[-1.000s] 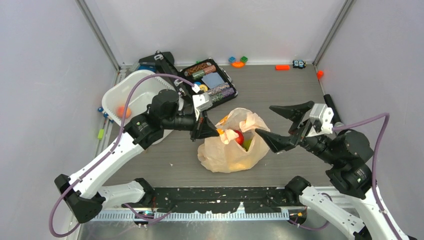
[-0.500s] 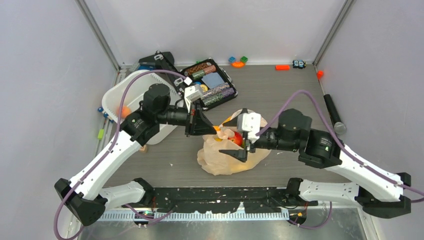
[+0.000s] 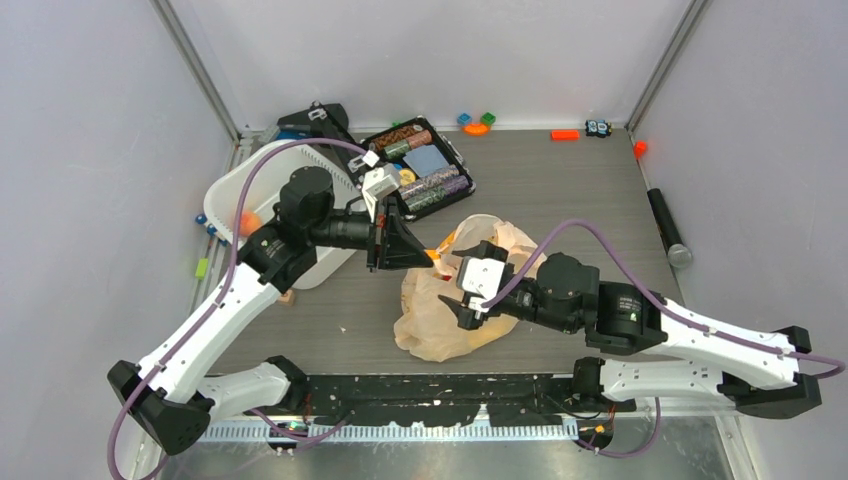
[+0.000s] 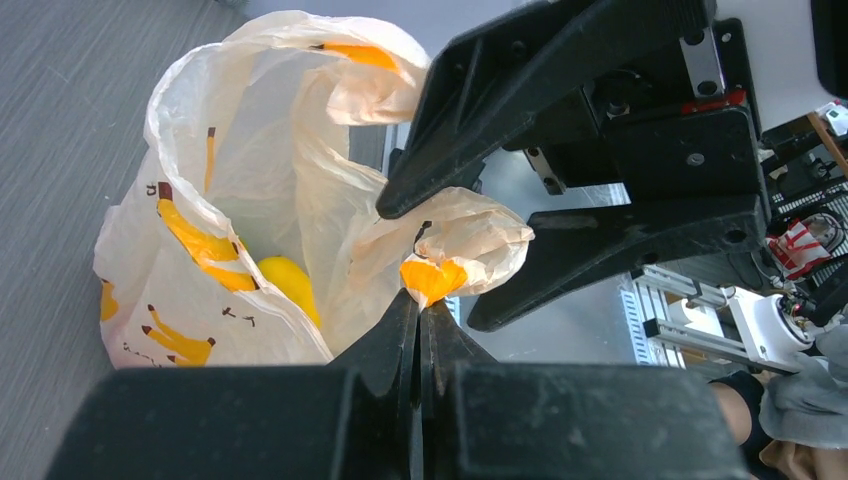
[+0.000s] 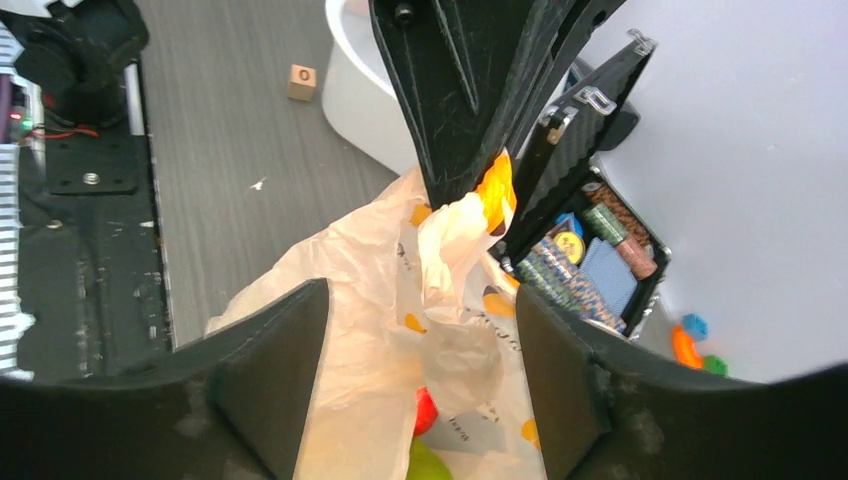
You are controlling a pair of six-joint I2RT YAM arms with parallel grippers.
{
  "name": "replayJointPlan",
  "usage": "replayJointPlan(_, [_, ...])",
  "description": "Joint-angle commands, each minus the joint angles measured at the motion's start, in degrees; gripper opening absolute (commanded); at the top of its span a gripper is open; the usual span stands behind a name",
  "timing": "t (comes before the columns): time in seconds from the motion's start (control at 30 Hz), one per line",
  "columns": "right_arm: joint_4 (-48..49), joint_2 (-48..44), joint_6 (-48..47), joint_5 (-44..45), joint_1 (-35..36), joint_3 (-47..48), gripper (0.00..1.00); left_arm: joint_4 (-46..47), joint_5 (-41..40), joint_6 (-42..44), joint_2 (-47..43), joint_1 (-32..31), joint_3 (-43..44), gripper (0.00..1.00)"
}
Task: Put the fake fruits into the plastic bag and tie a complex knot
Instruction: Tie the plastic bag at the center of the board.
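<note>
1. at the middle of the worktop (image 3: 580, 200), the plastic bag (image 3: 440, 325) sits slumped with its mouth up.
2. left gripper (image 4: 420, 312): jaws closed, pinching an orange-printed fold of the bag rim and holding it raised.
3. right gripper (image 5: 420, 300): jaws open, one on each side of the raised fold, not clamping it.
4. fake fruits (image 4: 285, 282) lie inside the bag; yellow, red (image 5: 425, 410) and green (image 5: 432, 468) surfaces show.

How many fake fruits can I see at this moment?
4. Inside the plastic bag: a yellow fruit, a red apple and a green pear. A small orange one lies in the white tub. The bag may hide more.
</note>
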Motion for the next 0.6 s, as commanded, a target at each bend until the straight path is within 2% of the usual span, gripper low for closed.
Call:
replayJointPlan(0.0, [9.6, -0.5, -1.8, 6.5, 1.5, -1.0, 0.63, 3.4, 1.7, -1.1, -0.8, 0.4, -0.1, 0.00])
replayJointPlan(0.03, [9.7, -0.3, -1.2, 6.9, 1.6, -0.9, 0.52, 3.2, 1.5, -0.9, -0.7, 0.4, 0.0, 0.00])
replayJointPlan(0.07, [9.6, -0.1, -0.9, 6.9, 1.5, -0.2, 0.46, 2.7, 0.8, -0.4, -0.7, 0.4, 0.1, 0.00])
replayJointPlan(0.1, [9.6, 0.1, 0.1, 6.7, 1.6, 0.2, 0.34, 1.9, 0.1, 0.2, -0.6, 0.4, 0.3, 0.00])
replayJointPlan(0.13, [9.4, 0.2, 0.8, 6.7, 1.6, 0.8, 0.29, 1.2, -0.6, 0.7, -0.6, 0.4, 0.4, 0.00])
replayJointPlan(0.17, [9.2, 0.4, 2.7, 6.7, 1.6, 1.2, 0.18, 0.8, -1.2, 1.2, -0.6, 0.4, 0.6, 0.00])
replayJointPlan(0.2, [8.7, 0.5, 4.0, 6.9, 1.6, 2.3, 0.14, 0.1, -1.9, 2.2, -0.6, 0.5, 0.7, 0.02])
replayJointPlan(0.23, [8.3, 0.8, 7.0, 7.2, 1.6, 2.9, 0.08, -0.8, -2.9, 3.4, -0.8, 0.4, 1.0, 0.12])
replayJointPlan(0.33, [5.3, 1.5, 14.2, 9.1, 1.5, 6.9, 0.05, -2.6, -5.6, 8.4, -2.8, 0.4, 0.9, 0.59])
replayJointPlan(0.43, [4.5, 1.8, 25.6, 9.0, 1.0, 8.7, 0.05, 0.3, -9.9, 12.7, -7.7, 0.2, -3.1, 0.84])
replayJointPlan(0.57, [5.7, 1.2, 38.8, 9.7, 0.6, 9.4, 0.05, 9.2, -16.8, 17.1, -15.1, -1.7, -9.8, 0.97])
